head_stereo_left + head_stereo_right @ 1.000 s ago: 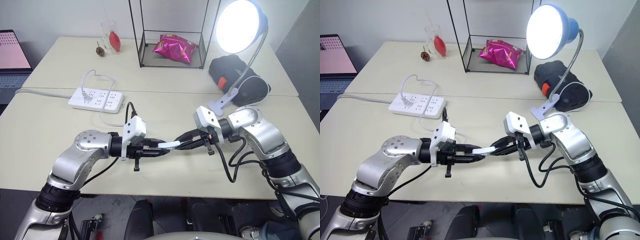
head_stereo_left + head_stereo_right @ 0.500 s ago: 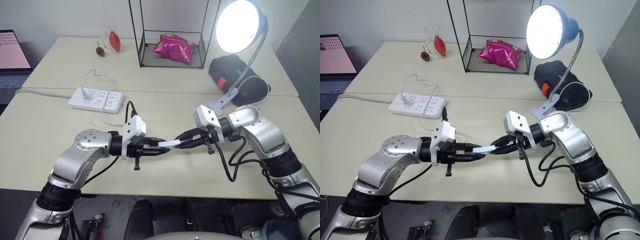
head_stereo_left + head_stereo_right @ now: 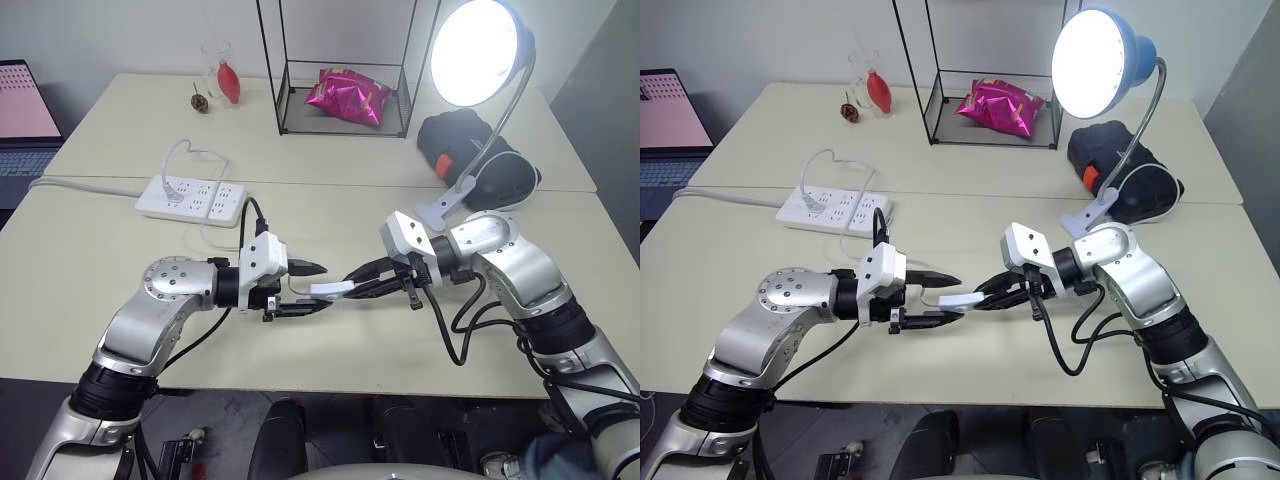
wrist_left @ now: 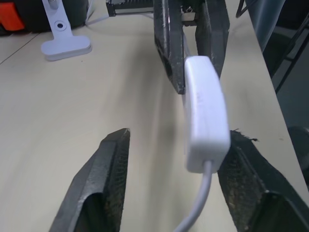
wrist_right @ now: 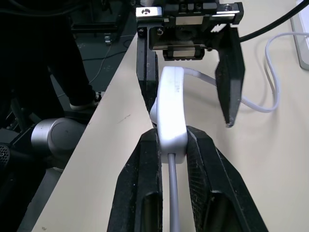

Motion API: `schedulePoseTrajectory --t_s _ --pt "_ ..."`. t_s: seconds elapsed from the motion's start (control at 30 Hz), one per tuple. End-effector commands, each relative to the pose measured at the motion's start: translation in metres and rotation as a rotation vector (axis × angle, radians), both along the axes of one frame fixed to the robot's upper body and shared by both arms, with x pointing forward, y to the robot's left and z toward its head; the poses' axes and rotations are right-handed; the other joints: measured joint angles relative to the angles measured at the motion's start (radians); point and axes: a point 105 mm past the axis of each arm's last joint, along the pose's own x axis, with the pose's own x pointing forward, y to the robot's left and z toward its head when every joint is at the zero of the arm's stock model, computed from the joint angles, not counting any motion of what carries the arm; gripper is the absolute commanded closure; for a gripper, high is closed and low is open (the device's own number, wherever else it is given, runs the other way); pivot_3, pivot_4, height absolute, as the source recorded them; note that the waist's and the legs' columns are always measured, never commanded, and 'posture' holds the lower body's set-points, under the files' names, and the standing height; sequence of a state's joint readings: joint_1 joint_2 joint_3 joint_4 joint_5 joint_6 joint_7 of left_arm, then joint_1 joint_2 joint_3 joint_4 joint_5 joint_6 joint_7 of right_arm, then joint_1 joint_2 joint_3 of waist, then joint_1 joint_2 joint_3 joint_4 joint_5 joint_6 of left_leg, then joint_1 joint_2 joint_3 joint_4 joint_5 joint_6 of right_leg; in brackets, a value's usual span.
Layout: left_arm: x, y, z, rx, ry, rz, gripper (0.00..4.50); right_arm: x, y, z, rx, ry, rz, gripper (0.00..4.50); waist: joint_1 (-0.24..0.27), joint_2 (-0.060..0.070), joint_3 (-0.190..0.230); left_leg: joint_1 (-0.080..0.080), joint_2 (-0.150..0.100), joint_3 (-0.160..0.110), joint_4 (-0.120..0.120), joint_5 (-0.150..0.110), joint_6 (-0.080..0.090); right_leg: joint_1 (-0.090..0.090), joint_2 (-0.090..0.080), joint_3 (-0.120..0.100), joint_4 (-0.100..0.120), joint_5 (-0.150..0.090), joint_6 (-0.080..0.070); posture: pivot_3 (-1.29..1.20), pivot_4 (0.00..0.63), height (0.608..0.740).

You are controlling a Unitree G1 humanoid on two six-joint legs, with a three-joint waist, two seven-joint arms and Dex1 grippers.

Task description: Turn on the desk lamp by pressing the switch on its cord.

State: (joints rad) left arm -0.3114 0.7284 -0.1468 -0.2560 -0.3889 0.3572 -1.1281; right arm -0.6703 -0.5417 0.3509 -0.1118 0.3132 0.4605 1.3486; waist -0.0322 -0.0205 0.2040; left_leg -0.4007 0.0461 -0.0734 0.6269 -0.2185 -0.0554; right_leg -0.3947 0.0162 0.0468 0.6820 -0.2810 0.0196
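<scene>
The jaws of the left gripper (image 3: pixel 312 288) stand apart around the switch (image 3: pixel 332 289); the right gripper (image 5: pixel 172 145) clamps its end.

My 2 grippers meet at the centre of the frame above the near table (image 3: pixel 330 355): my left gripper (image 3: pixel 308 288) comes in from the left, my right gripper (image 3: pixel 362 281) from the right, and the switch (image 3: pixel 333 290) sits between them. The power strip (image 3: pixel 193 198) lies on the table at centre left, behind my left arm. The desk lamp (image 3: pixel 478 60) stands at upper right, its clip base behind my right arm. A wire frame (image 3: pixel 345 68) stands at top centre on the far table, a packet (image 3: pixel 349 96) inside it
</scene>
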Motion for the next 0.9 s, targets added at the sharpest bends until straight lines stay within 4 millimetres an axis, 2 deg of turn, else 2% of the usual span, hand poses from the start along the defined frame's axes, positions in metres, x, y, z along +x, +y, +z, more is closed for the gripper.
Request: schedulePoseTrajectory --t_s 0.03,0.13,0.3,0.47,0.67,0.73,0.9 --pt "-0.004 0.008 0.012 0.017 -0.063 0.003 0.67 0.005 0.004 0.006 0.017 -0.071 0.011 4.17 0.000 0.000 0.000 0.000 0.000 0.000 0.000 0.000 0.000 0.000 0.000 0.000 0.000 0.000 0.000 0.00 0.150 0.740" --pt "-0.006 0.014 0.017 0.016 -0.075 0.030 0.32 0.016 0.005 0.001 0.015 -0.094 -0.015 4.17 -0.001 0.000 0.000 0.000 0.000 0.000 0.000 0.000 0.000 0.000 0.000 0.000 0.000 0.000 0.000 0.00 0.150 0.740" --pt "-0.009 0.032 0.023 0.048 -0.087 0.105 0.32 0.043 0.011 -0.015 -0.002 -0.167 -0.088 4.17 -0.004 0.000 0.000 0.000 0.000 0.000 0.000 0.000 0.000 0.000 0.000 0.000 0.000 0.000 0.000 0.00 0.150 0.740" --pt "-0.014 0.040 0.022 0.074 -0.118 0.140 0.32 0.067 0.016 -0.040 -0.052 -0.243 -0.150 4.17 -0.003 0.000 0.000 0.000 0.000 0.001 0.000 0.000 0.000 0.000 0.000 0.000 0.000 0.000 0.000 0.00 0.150 0.740" --pt "-0.019 0.052 0.013 0.093 -0.122 0.166 0.32 0.079 0.012 -0.053 -0.067 -0.249 -0.190 4.17 -0.002 0.000 0.000 0.000 0.000 0.001 -0.001 0.000 0.000 0.000 0.000 0.000 0.000 0.000 -0.001 0.00 0.150 0.740" --pt "-0.016 0.056 0.010 0.094 -0.116 0.198 0.32 0.077 0.007 -0.056 -0.085 -0.232 -0.184 3.47 0.000 0.000 0.000 0.001 0.000 0.000 0.000 0.000 0.000 0.000 0.000 0.000 0.000 0.000 0.000 0.00 0.150 0.740" --pt "-0.015 0.059 0.006 0.095 -0.102 0.229 0.32 0.073 0.000 -0.050 -0.065 -0.220 -0.190 2.46 0.000 0.000 0.000 0.001 0.000 0.000 0.000 0.000 0.000 0.001 0.000 0.000 0.001 0.001 0.000 0.00 0.150 0.740"
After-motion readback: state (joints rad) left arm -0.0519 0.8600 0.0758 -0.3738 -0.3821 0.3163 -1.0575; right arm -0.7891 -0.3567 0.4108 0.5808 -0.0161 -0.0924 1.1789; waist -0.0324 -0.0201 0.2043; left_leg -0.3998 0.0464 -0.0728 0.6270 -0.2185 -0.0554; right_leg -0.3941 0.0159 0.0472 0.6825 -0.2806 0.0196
